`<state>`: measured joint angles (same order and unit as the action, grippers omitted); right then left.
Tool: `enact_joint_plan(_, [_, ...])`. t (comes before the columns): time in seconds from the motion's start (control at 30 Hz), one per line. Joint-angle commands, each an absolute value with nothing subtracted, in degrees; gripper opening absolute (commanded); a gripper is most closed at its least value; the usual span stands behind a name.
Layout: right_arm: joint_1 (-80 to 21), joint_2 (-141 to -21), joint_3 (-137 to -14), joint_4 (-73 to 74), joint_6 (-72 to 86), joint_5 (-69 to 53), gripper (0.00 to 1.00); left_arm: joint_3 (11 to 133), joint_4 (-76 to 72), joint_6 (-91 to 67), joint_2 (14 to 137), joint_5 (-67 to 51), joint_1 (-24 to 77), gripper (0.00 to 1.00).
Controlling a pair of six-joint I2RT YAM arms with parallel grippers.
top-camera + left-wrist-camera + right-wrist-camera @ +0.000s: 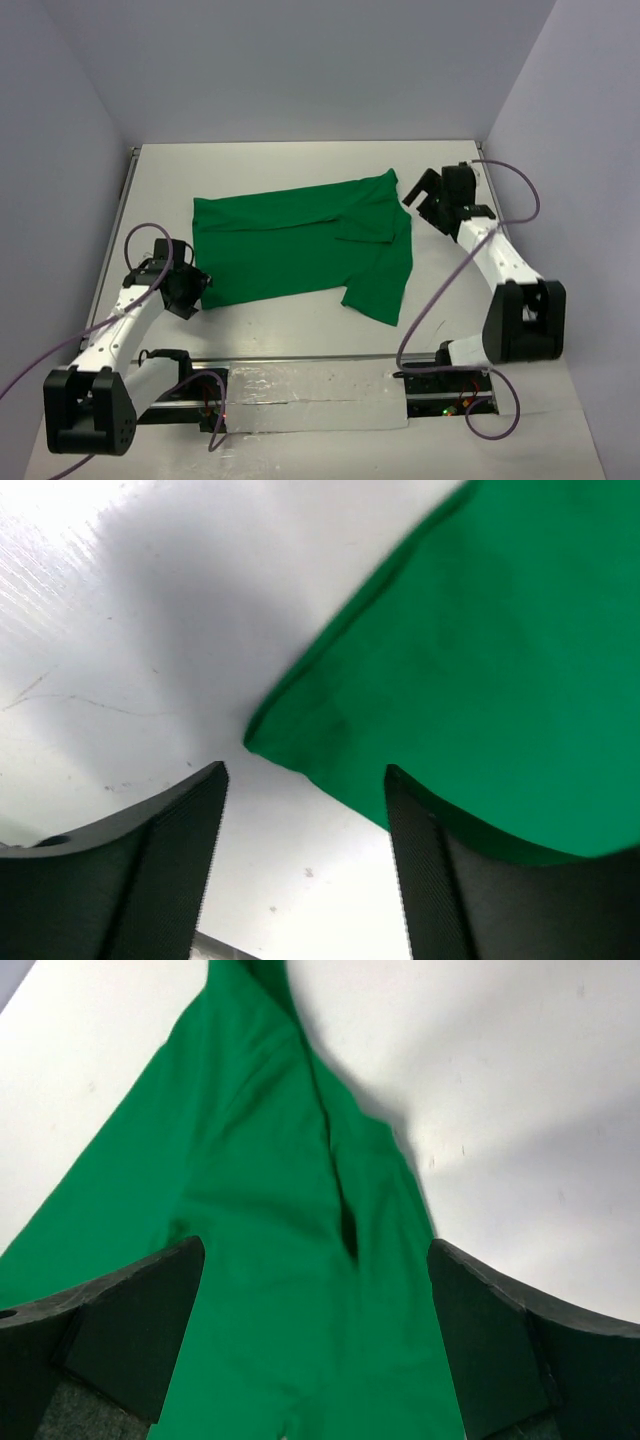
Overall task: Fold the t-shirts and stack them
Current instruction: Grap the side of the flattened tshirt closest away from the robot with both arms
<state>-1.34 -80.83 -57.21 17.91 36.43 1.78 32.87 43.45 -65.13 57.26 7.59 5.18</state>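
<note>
The bright-green t-shirt (300, 245) lies partly folded on the white table, a sleeve hanging toward the near right. My left gripper (197, 290) is open and empty at the shirt's near-left corner; in the left wrist view that corner (300, 740) sits just ahead of the open fingers (180, 850). My right gripper (422, 200) is open and empty at the shirt's far-right edge; the right wrist view shows green cloth (290, 1260) with a fold crease between and ahead of the spread fingers (480, 1330).
The white table (300, 160) is walled by grey panels at the back and both sides. A metal rail (300, 380) with the arm bases and purple cables runs along the near edge.
</note>
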Motion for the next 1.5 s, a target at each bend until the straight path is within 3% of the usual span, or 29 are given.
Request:
enact_joint_plan(0.0, [-1.3, -70.5, -46.7, 19.8, 36.6, -0.9, 1.0, 30.6, 38.4, -66.6, 61.7, 7.3, 5.8, 0.69])
enact_joint_plan(0.2, [-1.6, -55.4, -32.1, 22.7, 40.4, -4.4, 0.96, 28.2, 33.9, -66.9, 65.2, 8.1, 6.2, 0.58])
enact_joint_plan(0.27, [-2.0, -51.5, -29.4, 24.6, 41.3, -5.6, 0.94, 27.7, 33.0, -66.9, 65.5, 8.3, 6.2, 0.45])
enact_joint_plan(0.37, [-5.0, -46.8, -26.9, 28.3, 43.2, -5.5, 0.92, 27.6, 31.4, -66.4, 66.0, 8.0, 6.2, 0.13])
enact_joint_plan(0.4, [-6.1, -45.9, -25.7, 29.5, 43.9, -4.3, 0.9, 27.9, 31.1, -66.1, 66.2, 7.8, 6.2, 0.1])
enact_joint_plan(0.77, [-14.0, -36.2, -14.4, 34.8, 55.4, -2.6, 0.7, 32.5, 33.1, -64.7, 62.0, 8.4, 6.2, 0.1])
enact_joint_plan(1.23, [-20.9, -39.1, -13.5, 28.5, 61.3, -4.3, 0.43, 33.6, 34.2, -64.5, 61.8, 8.4, 6.2, 0.1])
enact_joint_plan(1.27, [-20.9, -38.5, -13.4, 28.7, 61.5, -3.4, 0.36, 33.6, 34.3, -64.5, 61.6, 8.5, 6.2, 0.1])
enact_joint_plan(1.33, [-21.0, -38.0, -13.6, 29.4, 61.4, -2.3, 0.13, 33.5, 34.1, -64.4, 61.1, 8.4, 6.2, 0.1])
enact_joint_plan(1.47, [-20.9, -37.7, -14.6, 29.2, 60.6, -1.8, 0.09, 33.7, 34.7, -64.1, 60.9, 8.6, 6.2, 0.1])
